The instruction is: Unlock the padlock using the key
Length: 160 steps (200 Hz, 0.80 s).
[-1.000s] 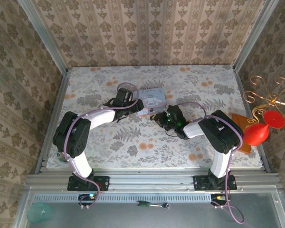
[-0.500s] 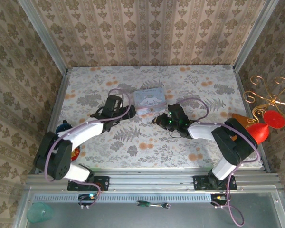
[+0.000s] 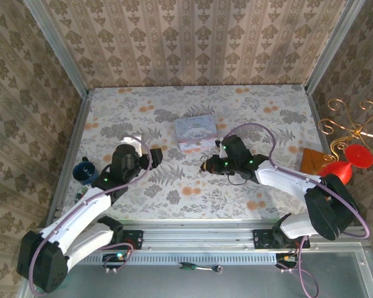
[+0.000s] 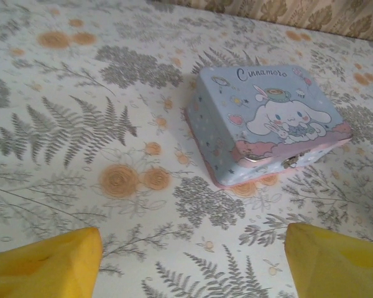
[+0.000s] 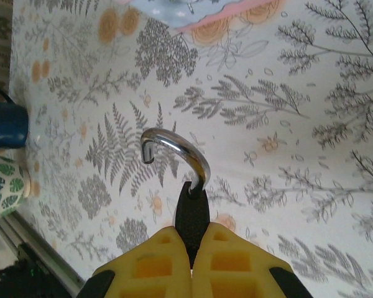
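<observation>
So, the padlock [image 5: 191,214] is pinched by its black body in the right gripper [image 5: 191,241], held just above the table [image 3: 267,105] a bit in front of the cartoon tin [image 3: 196,133]. In the right wrist view the shackle [image 5: 177,146] sticks out as a hook. One leg goes down into the body and the other end hangs free in the air, so to me it reads as already popped open. I can't say where the key is. The bottom of the body is buried between the yellow pads, so the keyhole is hidden.

What just changed is the left arm. A second ago the left gripper [image 4: 193,261] was up by the tin, close to the lock. Now it has backed off toward the left side of the table, nearer the blue cup [image 3: 82,171], and its jaws have spread wide with nothing between them. The right arm has shifted too, rising a bit, and kept its clamp on the lock the whole time.

My read is that the turning part is done and the left arm is letting go and clearing out. What's left is probably just setting the lock down, if anything.
</observation>
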Motion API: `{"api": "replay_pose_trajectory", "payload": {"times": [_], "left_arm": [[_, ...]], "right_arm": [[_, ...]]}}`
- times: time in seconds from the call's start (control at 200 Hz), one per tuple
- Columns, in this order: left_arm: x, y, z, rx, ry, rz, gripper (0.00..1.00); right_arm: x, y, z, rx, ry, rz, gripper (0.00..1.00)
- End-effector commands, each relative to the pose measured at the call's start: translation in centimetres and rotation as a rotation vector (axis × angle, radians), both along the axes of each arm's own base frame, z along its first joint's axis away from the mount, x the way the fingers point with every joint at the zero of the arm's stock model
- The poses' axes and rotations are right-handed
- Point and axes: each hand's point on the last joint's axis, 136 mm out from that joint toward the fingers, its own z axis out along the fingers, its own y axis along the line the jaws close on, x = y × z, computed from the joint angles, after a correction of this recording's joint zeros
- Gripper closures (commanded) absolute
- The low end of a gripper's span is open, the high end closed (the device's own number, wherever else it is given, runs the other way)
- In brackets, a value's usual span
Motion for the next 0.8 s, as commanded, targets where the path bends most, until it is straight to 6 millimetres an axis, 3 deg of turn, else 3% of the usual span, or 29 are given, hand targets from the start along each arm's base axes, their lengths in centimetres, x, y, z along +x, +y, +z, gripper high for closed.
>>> {"api": "replay_pose_trajectory", "payload": {"times": [0.0, 0.205, 0.48, 0.795], "left_arm": [[-0.6, 1.8, -0.3, 0.076, -0.048, 0.018, 0.2], [-1.5, 2.5, 0.2, 0.04, -0.125, 0.017, 0.2], [-2.2, 3.0, -1.8, 0.045, -0.132, 0.023, 0.2], [-2.7, 3.3, -3.9, 0.068, -0.108, 0.015, 0.2]], "right_arm": [[-1.7, -0.3, 1.7, -0.029, -0.001, 0.072, 1.0], [-3.7, -1.8, 0.9, -0.087, 0.054, 0.092, 1.0], [-6.4, -2.6, -1.6, -0.128, 0.193, 0.101, 1.0], [-9.7, -1.4, -5.2, -0.201, 0.33, 0.152, 1.0]]}}
